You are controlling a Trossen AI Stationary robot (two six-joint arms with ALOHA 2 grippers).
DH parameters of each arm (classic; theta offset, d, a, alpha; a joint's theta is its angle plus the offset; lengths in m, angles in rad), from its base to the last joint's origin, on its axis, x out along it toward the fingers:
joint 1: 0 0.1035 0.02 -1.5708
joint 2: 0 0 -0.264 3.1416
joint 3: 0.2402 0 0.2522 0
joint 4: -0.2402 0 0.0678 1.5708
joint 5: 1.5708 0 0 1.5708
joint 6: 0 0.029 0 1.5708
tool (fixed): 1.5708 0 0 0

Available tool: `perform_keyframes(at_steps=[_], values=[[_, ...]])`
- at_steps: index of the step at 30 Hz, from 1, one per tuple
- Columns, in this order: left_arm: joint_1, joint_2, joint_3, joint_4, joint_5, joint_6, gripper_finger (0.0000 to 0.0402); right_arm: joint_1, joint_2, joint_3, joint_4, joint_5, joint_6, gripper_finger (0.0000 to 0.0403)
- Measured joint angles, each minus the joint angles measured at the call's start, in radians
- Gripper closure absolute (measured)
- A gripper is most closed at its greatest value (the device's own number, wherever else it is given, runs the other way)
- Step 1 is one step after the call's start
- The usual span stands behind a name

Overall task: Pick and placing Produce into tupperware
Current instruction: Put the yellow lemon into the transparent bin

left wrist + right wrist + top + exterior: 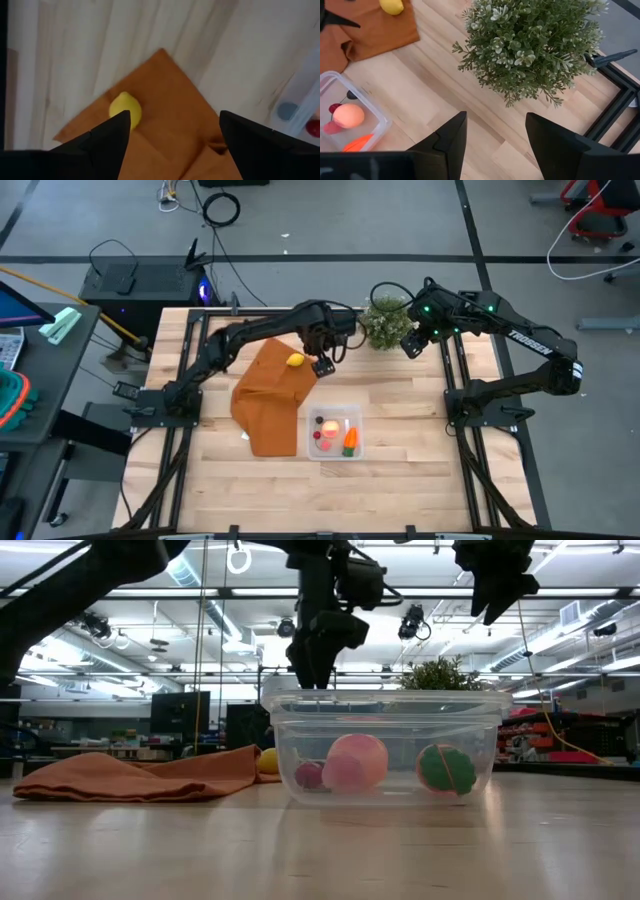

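Nearest, the tupperware point(385, 745) holds five pieces. Only the left wrist view shows the left gripper's point(172, 132) wide jaws over the lemon point(125, 108) on the cloth point(170, 120). Right gripper point(495, 132) gapes beside the plant point(532, 45).

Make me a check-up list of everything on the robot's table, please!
Surface: pale wooden plank table.
Job's things: clear plastic square tupperware holds a round red-yellow fruit, an orange carrot with a green top, a small dark piece and two small red-pink pieces. The yellow lemon lies outside on the orange-brown cloth.
Clutter: bushy green potted plant at the table's back.
Claws: left claw, open, beside and above the lemon; right claw, open, raised by the plant.
Cables: black and white cables on the floor behind.
Surroundings: grey floor, black box, red chair.
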Motion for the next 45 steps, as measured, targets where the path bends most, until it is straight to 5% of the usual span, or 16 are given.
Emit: perform_keyframes(at_steps=[7, 27, 37, 45], values=[[0.015, -0.01, 0.0, 0.066, 0.011, 0.015, 0.0116, 0.0, 0.0, 0.0, 0.0, 0.01, 0.002, 0.0229], [-0.181, -0.013, -0.05, 0.722, -0.007, -0.117, 0.0211, -0.003, -0.025, 0.0, -0.042, 0.068, -0.026, 0.0229], [-0.317, -0.047, -0.31, 1.04, -0.021, -0.174, 0.0251, -0.077, -0.103, 0.0, -0.056, 0.078, -0.043, 0.0229], [-0.236, -0.299, -0.647, 1.184, -0.076, -0.2, 0.0272, -0.092, -0.124, 0.0, -0.061, 0.074, -0.051, 0.0229]])
